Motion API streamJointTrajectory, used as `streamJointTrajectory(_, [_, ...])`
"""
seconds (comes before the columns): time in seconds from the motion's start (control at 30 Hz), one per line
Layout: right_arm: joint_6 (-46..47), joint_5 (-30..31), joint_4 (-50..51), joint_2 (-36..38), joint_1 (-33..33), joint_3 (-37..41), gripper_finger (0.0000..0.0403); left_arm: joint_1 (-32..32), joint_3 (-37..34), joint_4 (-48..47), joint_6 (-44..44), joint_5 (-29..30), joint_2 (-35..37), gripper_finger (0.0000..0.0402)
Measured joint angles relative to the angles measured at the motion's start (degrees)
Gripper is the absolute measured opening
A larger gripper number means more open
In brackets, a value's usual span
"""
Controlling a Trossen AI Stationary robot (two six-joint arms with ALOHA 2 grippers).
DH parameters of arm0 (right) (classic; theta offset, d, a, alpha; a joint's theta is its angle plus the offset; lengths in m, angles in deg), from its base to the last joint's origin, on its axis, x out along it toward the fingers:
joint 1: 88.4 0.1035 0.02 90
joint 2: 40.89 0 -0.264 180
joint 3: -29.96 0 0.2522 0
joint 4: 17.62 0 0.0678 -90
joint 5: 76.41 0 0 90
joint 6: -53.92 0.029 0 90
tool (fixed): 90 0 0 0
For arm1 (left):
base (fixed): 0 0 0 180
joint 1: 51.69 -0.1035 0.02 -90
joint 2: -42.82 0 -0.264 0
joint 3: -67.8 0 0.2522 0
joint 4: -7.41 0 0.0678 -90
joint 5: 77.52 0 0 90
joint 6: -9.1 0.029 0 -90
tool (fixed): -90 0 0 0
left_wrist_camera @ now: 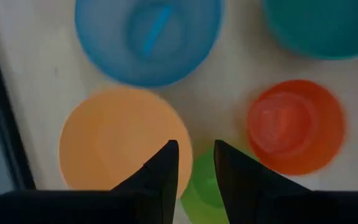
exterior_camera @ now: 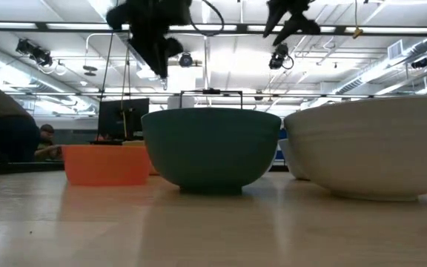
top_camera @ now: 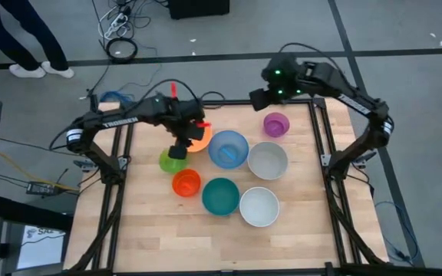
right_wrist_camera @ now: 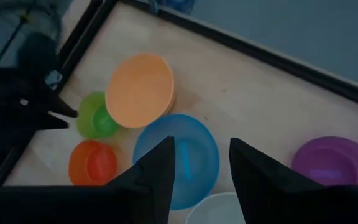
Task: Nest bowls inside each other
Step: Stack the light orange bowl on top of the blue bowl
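Note:
Eight bowls stand on the wooden table (top_camera: pixel 144 238): orange (top_camera: pixel 200 138), blue (top_camera: pixel 229 149), grey (top_camera: pixel 268 160), white (top_camera: pixel 259 206), teal (top_camera: pixel 220 196), lime green (top_camera: pixel 167 161), red-orange (top_camera: pixel 186 182) and small purple (top_camera: pixel 276 123). Each rests apart on its base. My left gripper (left_wrist_camera: pixel 196 158) hangs open above the lime green bowl (left_wrist_camera: pixel 205 190), beside the orange bowl (left_wrist_camera: pixel 117 140), pointing steeply down. My right gripper (right_wrist_camera: pixel 201 152) is open and raised over the far edge, near the purple bowl (right_wrist_camera: pixel 334 163), with nothing between its fingers.
The black table frame (top_camera: pixel 121 153) runs along the left, right and far sides. In the low view the teal bowl (exterior_camera: pixel 212 148) and the white bowl (exterior_camera: pixel 376 144) stand close to the near edge. Bare wood lies along the near side. A person's legs (top_camera: pixel 21 38) show beyond the far left corner.

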Motion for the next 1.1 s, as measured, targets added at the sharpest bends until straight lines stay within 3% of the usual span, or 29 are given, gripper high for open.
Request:
streamJointTrajectory(0.23, [0.9, 2.6, 0.7, 3.8, 0.0, 0.0, 0.0142, 0.3, -8.9, 2.0, -12.0, -1.0, 0.0, 0.011])
streamJointTrajectory(0.43, [1.0, 3.5, 0.7, 4.0, 0.0, 0.0, 0.0142, 0.3, -13.4, 9.2, -20.4, 0.4, -0.4, 0.011])
streamJointTrajectory(0.67, [1.5, 3.0, 1.1, 3.1, 0.5, 0.0, 0.0142, 0.3, -13.6, 14.5, -28.9, -0.3, -4.1, 0.011])
streamJointTrajectory(0.87, [1.6, 2.9, 1.3, 3.0, 1.3, 0.0, 0.0142, 0.6, -11.9, 13.0, -37.3, -1.3, -9.4, 0.011])
streamJointTrajectory(1.1, [2.6, 1.7, 3.3, 3.0, 1.4, 0.0, 0.0142, 1.0, -11.2, 15.2, -39.6, 0.5, -13.3, 0.011])
